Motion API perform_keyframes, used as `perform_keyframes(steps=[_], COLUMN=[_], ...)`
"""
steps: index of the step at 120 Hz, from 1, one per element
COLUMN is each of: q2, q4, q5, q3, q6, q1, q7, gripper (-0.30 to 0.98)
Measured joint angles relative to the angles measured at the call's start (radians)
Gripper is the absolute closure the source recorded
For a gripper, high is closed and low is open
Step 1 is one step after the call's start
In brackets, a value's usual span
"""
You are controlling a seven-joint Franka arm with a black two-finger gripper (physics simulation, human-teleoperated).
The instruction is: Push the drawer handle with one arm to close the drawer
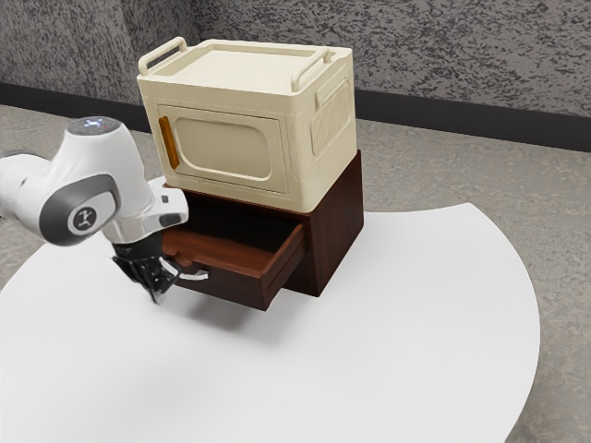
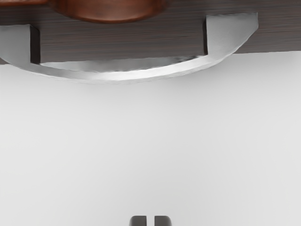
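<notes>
The handle is on the front of the drawer, which is pulled out from the brown cabinet near the desk's far edge. The gripper is before it, narrow and empty — its fingertips nearly together. Pushing too low could miss the curved bar; pushing off-centre could slip or jam the drawer — and too hard a shove might slide the cabinet, the cream box with it.

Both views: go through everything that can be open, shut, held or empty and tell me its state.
Drawer: open, pulled partway out.
Drawer handle: not gripped.
Cream box's door: closed.
Gripper: shut but for a narrow gap, holding nothing.
</notes>
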Motion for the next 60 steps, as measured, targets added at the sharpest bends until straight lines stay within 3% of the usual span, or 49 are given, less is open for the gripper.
perform_keyframes(steps=[60], q2=[0.150], q4=[0.058], q5=[0.000], q3=[0.011], q6=[0.184], q1=[0.002], q7=[0.028], gripper=[0.79])
